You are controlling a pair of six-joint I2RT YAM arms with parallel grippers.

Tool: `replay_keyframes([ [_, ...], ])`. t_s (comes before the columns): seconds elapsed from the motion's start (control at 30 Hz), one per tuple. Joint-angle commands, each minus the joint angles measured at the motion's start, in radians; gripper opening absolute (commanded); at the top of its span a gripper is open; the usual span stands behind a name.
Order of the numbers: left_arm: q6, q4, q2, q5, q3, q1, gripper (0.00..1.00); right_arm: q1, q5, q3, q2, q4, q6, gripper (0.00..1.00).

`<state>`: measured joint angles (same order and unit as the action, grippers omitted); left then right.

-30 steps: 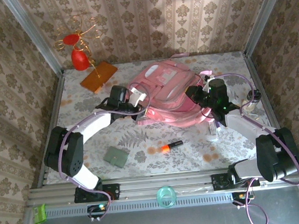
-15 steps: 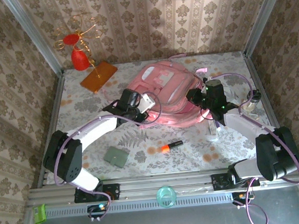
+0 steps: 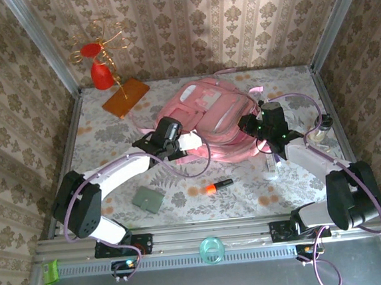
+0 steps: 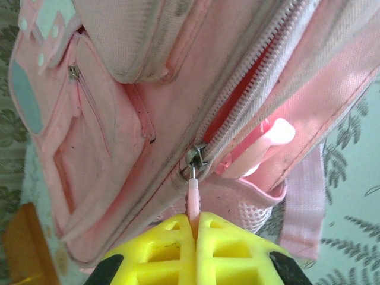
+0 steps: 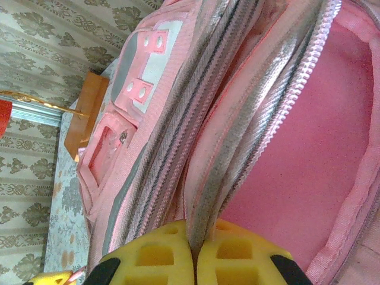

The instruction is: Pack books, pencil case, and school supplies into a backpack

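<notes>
Broadly, the floral desk (image 3: 248,194) carries the pink backpack (image 3: 208,117) lying flat near its back middle, front pockets up, between the two arms. Its main compartment (image 5: 297,148) gapes on the right side, pink lining showing. The right jaws are pressed together on the zip-taped rim (image 5: 202,202) of that mouth, pinning it.

Nearer the arms, well apart from the bag, lie a grey-green square pouch (image 3: 147,199) and the orange-and-black marker (image 3: 219,185). The slim clear stick (image 3: 271,167) lies just beside the right forearm. None of them is packed.

Smallest is the pink zip pull (image 4: 193,199), clamped between the left jaws, with the metal slider (image 4: 196,157) just beyond them and the track parted above it.

The step in hand looks like widening the mouth. To do it well, the left arm should draw the pull along the line of the teeth rather than lifting away from the bag. The right grip should brace the rim against that pull, so the soft fabric is taut and the slider does not jam.
</notes>
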<state>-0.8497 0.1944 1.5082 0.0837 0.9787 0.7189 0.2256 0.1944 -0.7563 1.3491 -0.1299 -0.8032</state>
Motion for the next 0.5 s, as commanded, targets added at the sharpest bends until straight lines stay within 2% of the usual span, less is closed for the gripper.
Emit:
replay_keyframes([
  [0.0, -0.164, -0.004, -0.006, 0.068, 0.040, -0.019, 0.00, -0.013, -0.053, -0.041, 0.012, -0.047, 0.016, 0.00],
  [0.13, -0.315, -0.093, -0.012, 0.049, 0.022, -0.017, 0.00, -0.018, -0.045, -0.041, 0.023, -0.051, 0.019, 0.00],
  [0.3, -0.502, -0.210, 0.024, 0.101, -0.013, -0.030, 0.00, -0.030, -0.030, -0.044, 0.033, -0.062, 0.015, 0.00],
  [0.47, -0.571, -0.243, 0.032, 0.045, -0.051, -0.076, 0.00, -0.059, -0.016, -0.046, 0.036, -0.052, 0.023, 0.00],
])
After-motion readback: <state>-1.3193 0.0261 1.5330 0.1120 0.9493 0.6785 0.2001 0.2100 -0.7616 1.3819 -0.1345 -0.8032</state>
